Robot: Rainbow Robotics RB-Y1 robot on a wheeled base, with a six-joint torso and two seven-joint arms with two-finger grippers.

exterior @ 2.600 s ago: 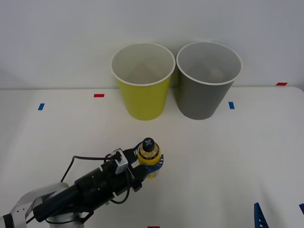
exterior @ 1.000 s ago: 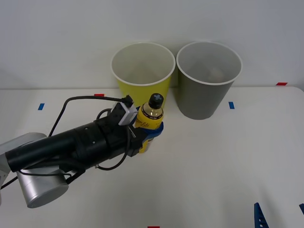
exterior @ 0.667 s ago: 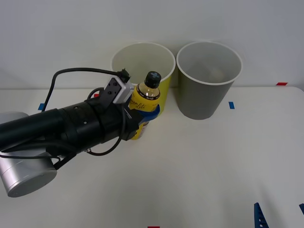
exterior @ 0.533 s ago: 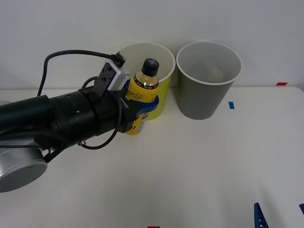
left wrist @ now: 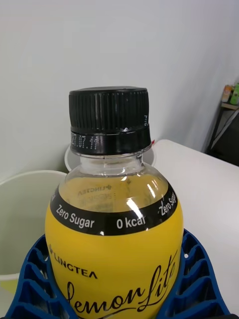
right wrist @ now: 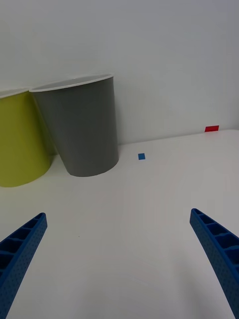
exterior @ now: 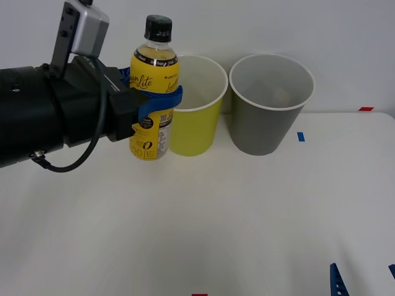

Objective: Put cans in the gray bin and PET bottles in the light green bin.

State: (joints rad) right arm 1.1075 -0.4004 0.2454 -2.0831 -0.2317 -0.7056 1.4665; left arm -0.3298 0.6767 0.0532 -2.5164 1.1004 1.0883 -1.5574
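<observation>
Yellow-labelled PET bottle (exterior: 152, 92) is held upright, well off the table (exterior: 247, 222), clamped about its body between the blue ribbed fingers of the left gripper (exterior: 151, 106). In the front view it hangs just to the left of the light green bin (exterior: 192, 126), cap above rim level, not yet over the opening. The gray bin (exterior: 266, 117) stands just beside the green one, on its right.

Judgement on the step in hand: lift the bottle higher. The bottle should be brought across until its base is centred over the opening, kept clear of the white rim so the bin is not knocked, and released only once inside the rim line. The neighbouring gray bin is to be avoided.

Right gripper (right wrist: 119, 259) is parked low at the near right of the table, fingers spread wide, nothing between them.

Compared with the frame half a second earlier: the bottle has been lifted markedly higher and slightly leftward in the front view; both bins are unmoved.
</observation>
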